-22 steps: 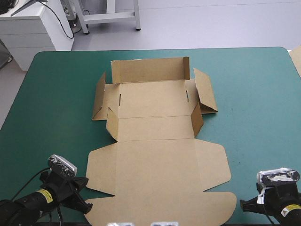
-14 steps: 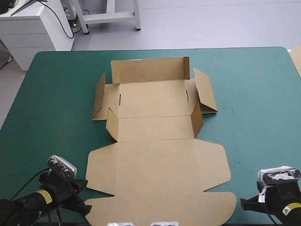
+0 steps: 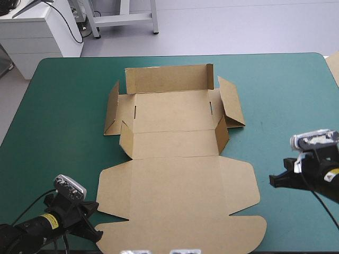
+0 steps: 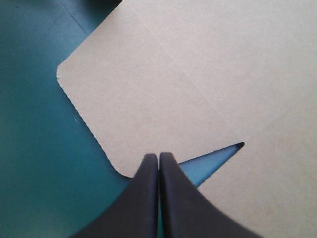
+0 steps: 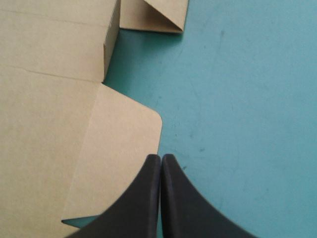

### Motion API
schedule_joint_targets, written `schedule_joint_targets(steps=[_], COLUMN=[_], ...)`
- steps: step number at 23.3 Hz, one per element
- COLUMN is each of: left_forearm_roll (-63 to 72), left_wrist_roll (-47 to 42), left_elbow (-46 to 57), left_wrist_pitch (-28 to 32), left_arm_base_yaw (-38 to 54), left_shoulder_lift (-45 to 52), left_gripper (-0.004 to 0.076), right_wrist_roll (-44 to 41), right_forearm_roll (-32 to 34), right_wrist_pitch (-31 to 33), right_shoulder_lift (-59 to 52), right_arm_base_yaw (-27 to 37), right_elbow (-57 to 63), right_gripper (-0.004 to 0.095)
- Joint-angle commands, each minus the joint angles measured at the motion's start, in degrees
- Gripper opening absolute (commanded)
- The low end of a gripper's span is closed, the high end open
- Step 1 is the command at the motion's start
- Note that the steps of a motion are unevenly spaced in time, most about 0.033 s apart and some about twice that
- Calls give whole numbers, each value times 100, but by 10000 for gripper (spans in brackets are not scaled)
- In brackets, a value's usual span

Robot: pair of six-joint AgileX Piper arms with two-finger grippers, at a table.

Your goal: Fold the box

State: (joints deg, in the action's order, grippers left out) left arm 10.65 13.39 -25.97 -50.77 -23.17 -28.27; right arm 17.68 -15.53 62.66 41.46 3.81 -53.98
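Brown box [image 3: 172, 111] at centre of counter [image 3: 286, 95], walls raised, lid [image 3: 177, 196] flat toward 6 o'clock, left fingers [image 4: 143, 198] pressed together, empty, at lid's 8 o'clock, right fingers [image 5: 181, 198] likewise, at its 3 o'clock

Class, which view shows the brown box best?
High view: the whole box shows, walls raised, lid flat. Left wrist view shows only a rounded lid corner; right wrist view, a lid flap and a side wall.
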Motion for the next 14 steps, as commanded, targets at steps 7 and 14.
schedule_joint_targets(steps=[7,14], left_forearm_roll=[98,98], left_wrist_roll=[6,6], left_elbow=[-191,-191], left_wrist_pitch=[304,317], left_arm_base_yaw=[-37,-37], left_shoulder_lift=[-47,-47], left_gripper=[-8,-8], right_wrist_roll=[275,-120], right_forearm_roll=[-430,-151], right_wrist_pitch=[72,150], right_shoulder_lift=[2032,3444], right_arm_base_yaw=[-3,-1181], right_elbow=[-1980,-3266], right_gripper=[-15,3])
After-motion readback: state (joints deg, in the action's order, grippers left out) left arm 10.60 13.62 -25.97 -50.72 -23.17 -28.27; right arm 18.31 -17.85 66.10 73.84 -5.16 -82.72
